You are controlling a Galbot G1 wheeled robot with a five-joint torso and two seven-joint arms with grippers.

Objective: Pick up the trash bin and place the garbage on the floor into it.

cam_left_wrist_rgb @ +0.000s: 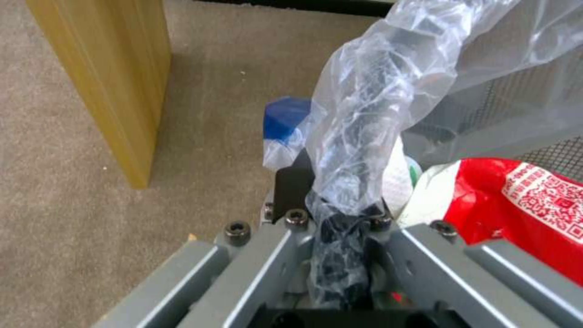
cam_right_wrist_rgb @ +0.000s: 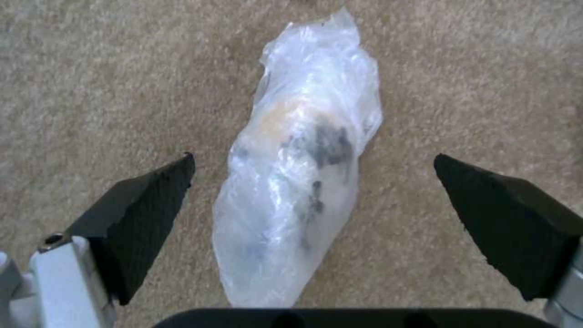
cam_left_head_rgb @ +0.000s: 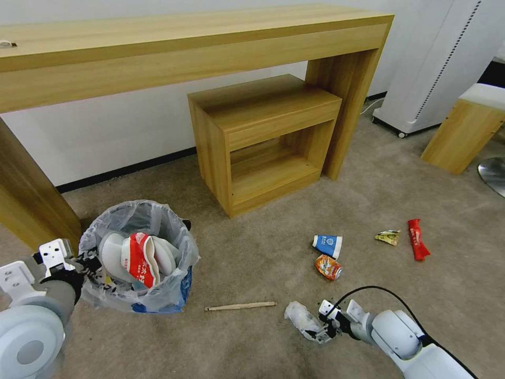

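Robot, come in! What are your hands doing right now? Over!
Left gripper shut on trash bin rim. Right gripper open, straddling clear plastic wad on floor. Nothing in the way.

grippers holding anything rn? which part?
Left gripper grips the trash bin by its bag-covered rim. Right gripper is open around the plastic-wrapped wad, holding nothing.

White arms, black cable, black fingers (cam_left_wrist_rgb: 255, 269)

1 cup (cam_left_head_rgb: 327, 245), 2 wrappers (cam_left_head_rgb: 418, 239), 1 can (cam_left_head_rgb: 328, 267).
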